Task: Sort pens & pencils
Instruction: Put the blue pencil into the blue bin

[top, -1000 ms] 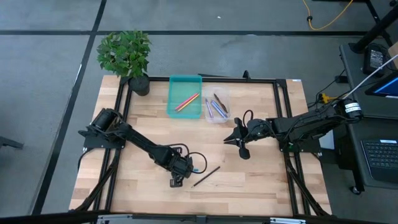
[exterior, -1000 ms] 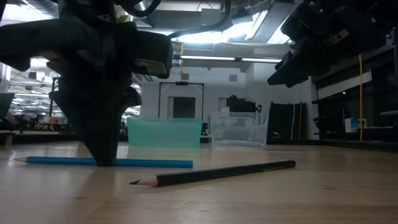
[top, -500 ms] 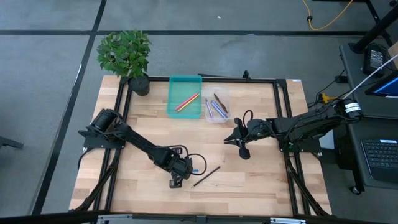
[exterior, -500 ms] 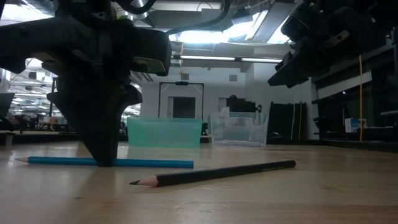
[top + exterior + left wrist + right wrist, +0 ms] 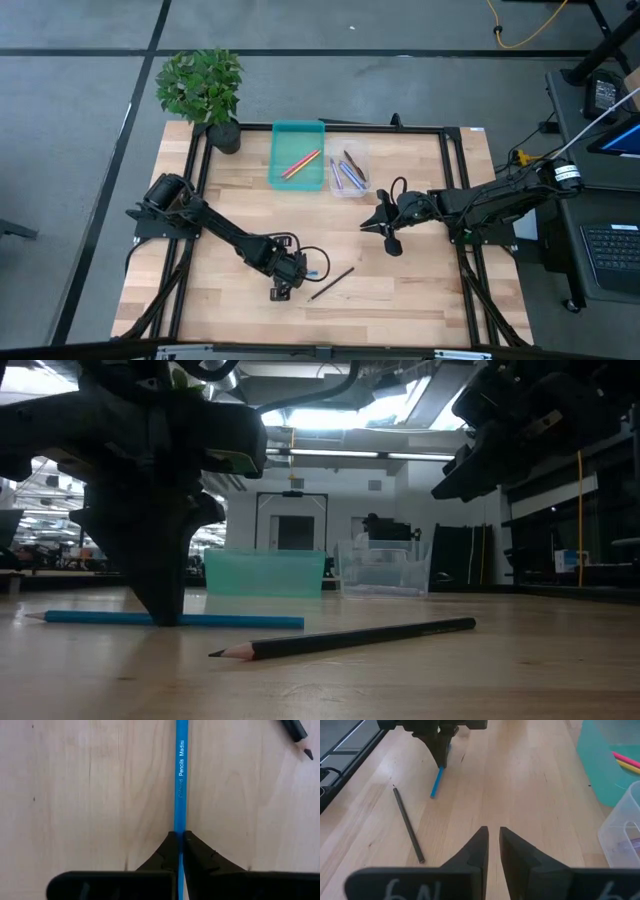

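Note:
A blue pencil (image 5: 179,780) lies on the wooden table (image 5: 400,290), and my left gripper (image 5: 179,836) stands over it near the front middle, shut on it. A black pencil (image 5: 331,283) lies loose just to its right, flat on the wood. At the far middle, a teal tray (image 5: 276,150) holds yellow-orange and pink sticks. Beside it, a clear tray (image 5: 364,165) holds purple, blue and dark ones. My right gripper (image 5: 493,832) hovers right of centre, above the table. Its fingers are a narrow gap apart with nothing between them. My left gripper pinches the blue pencil's shaft (image 5: 179,825) about mid-length between its two fingertips. The fingers (image 5: 165,610) come steeply from above and lie across the pencil. The pencil (image 5: 240,622) stays level, and the low view shows it lying along the table.
A potted plant (image 5: 203,90) stands at the far left corner. A black frame (image 5: 455,160) runs round the table's edges. Bare wood lies between the pencils and the trays.

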{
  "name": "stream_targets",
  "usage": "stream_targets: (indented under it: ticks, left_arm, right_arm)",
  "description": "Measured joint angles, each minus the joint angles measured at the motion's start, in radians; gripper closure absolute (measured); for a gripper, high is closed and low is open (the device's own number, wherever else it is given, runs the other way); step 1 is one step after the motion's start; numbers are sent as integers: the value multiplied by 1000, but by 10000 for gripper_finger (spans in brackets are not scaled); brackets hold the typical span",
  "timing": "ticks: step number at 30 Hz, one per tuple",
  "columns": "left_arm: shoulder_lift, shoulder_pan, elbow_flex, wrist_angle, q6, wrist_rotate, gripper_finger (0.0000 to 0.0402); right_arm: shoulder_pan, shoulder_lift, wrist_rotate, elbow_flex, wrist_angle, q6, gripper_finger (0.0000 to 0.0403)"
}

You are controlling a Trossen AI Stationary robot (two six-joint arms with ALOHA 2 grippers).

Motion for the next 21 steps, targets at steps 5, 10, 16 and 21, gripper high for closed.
stream_targets:
  ticks: [5, 10, 16, 21]
  left_arm:
    - [-14, -1, 2, -8, 26, -25, 398]
    - [-46, -1, 3, -2, 25, -29, 399]
    - [-49, -1, 4, -5, 26, -27, 400]
    - [-50, -1, 4, -8, 27, -75, 400]
  right_arm:
    - [0, 0, 0, 0, -2, 0, 354]
    - [0, 0, 0, 0, -3, 0, 354]
    - [0, 0, 0, 0, -8, -2, 354]
    - [0, 0, 0, 0, -8, 1, 354]
